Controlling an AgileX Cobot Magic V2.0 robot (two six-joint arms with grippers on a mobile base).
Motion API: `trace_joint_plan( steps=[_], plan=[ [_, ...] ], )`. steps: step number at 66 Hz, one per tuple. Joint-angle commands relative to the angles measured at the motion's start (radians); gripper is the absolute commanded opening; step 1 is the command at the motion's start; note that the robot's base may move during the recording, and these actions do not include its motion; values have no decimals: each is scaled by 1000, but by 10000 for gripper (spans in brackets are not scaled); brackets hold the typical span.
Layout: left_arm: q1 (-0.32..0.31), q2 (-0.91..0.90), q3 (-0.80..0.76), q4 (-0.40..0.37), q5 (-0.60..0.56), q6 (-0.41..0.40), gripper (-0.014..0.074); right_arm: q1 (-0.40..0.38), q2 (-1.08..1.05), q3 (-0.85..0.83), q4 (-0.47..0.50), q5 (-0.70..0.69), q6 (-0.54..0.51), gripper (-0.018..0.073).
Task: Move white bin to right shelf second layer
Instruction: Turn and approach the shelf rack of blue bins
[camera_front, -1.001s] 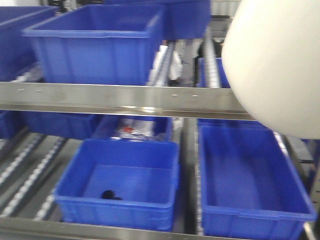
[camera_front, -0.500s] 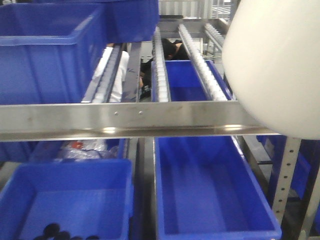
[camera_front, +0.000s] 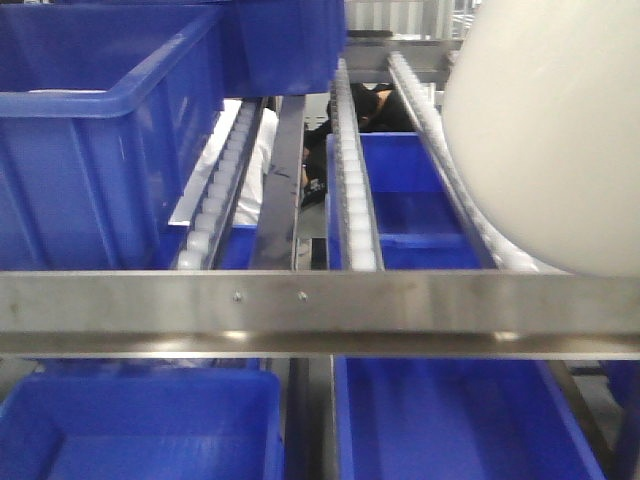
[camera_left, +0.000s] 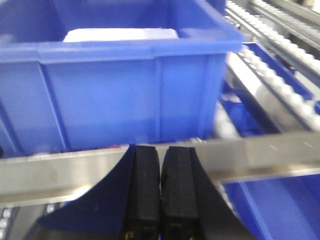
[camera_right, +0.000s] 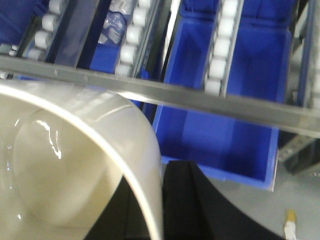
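Note:
The white bin (camera_front: 550, 130) fills the upper right of the front view, held up in the air in front of the rack, its round bottom facing me. In the right wrist view my right gripper (camera_right: 159, 172) is shut on the white bin (camera_right: 60, 165), its thin rim pinched between the black fingers (camera_right: 190, 200). The right shelf second layer shows as white roller tracks (camera_front: 355, 200) behind a steel crossbar (camera_front: 320, 310), level with the bin's lower part. My left gripper (camera_left: 161, 150) is shut on nothing, in front of the crossbar (camera_left: 260, 155).
A large blue crate (camera_front: 100, 150) sits on the same level at the left, close in front of the left gripper (camera_left: 125, 80). More blue crates (camera_front: 450, 420) lie on the level below. A blue crate (camera_right: 225, 125) lies under the tracks (camera_right: 220, 55).
The rack has slid left and then down in the front view, so the crossbar now sits lower and the roller tracks show more. The white bin keeps its place in the frame.

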Motion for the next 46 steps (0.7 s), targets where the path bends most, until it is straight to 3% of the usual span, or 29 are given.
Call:
trace_joint_plan(
  steps=[1,46],
  plan=[
    [-2,-14,27,0,-85,-5,85,-2,-4,-31,0,-78,0,55],
    [-2,-14,27,0,-85,-5,85,-2,-3,-31,0,-78,0,55]
  ],
)
